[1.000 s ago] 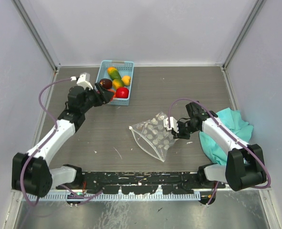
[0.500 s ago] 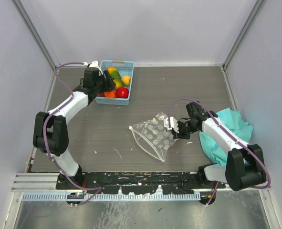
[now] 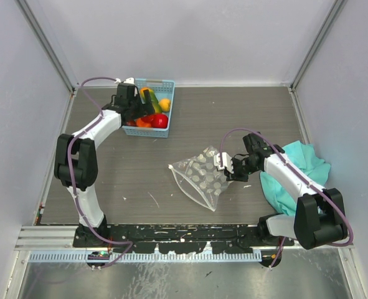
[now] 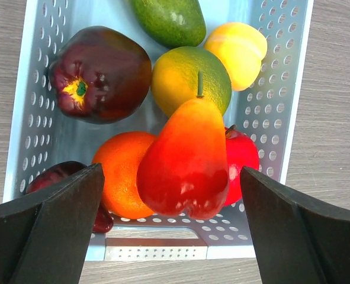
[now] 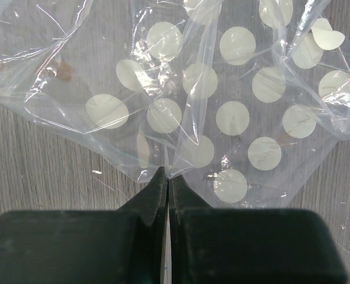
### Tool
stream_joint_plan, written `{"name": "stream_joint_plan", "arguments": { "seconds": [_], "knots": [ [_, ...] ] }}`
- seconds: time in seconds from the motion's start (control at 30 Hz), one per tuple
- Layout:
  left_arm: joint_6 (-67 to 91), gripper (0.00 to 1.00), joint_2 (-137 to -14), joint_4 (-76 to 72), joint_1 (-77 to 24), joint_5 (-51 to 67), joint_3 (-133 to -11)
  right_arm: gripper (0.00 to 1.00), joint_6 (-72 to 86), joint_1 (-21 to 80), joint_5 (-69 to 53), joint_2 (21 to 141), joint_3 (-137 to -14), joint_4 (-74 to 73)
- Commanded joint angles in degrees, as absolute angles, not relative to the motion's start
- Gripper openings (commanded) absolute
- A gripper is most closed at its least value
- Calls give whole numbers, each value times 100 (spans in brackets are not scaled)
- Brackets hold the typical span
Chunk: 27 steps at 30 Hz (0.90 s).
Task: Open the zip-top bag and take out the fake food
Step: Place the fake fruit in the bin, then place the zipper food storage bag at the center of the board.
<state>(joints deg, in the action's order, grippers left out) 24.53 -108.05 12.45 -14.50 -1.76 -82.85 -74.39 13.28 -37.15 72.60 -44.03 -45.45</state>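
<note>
The zip-top bag, clear with white dots, lies flat and crumpled on the table. My right gripper is shut on its right edge; in the right wrist view the closed tips pinch a fold of the bag. The fake food lies in the blue basket at the back left. My left gripper hovers over the basket's near end, open and holding nothing. Between its fingers the left wrist view shows a red-orange pear resting on an orange, with a dark purple pepper beyond.
A teal cloth is bunched at the right edge, under the right arm. The basket's perforated wall stands just ahead of the left fingers. Grey enclosure walls ring the table on three sides.
The left arm has come down lower over the basket, and its jaws have opened wide. The right gripper and the bag have not moved.
</note>
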Motion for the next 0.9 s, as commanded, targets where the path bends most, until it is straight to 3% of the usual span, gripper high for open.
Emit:
{"name": "stream_joint_plan", "arguments": {
  "seconds": [0.0, 0.33, 0.57, 0.87],
  "knots": [
    [2355, 98, -10515, 1306, -1430, -287, -8625, 6, -7427, 1279, -3884, 7093, -4438, -4524],
    [1990, 98, -8697, 578, -1433, -358, -7363, 7, -7436, 1130, -4067, 7049, -4490, -4600],
    [3047, 98, -7219, -792, -1182, 1445, -5792, 7, -7423, 831, -4460, 6927, -4589, -4757],
    [3898, 98, -5551, -494, -1142, 2579, -4641, 7, -6598, 346, -4884, 6518, -4662, -4337]
  ]
}}
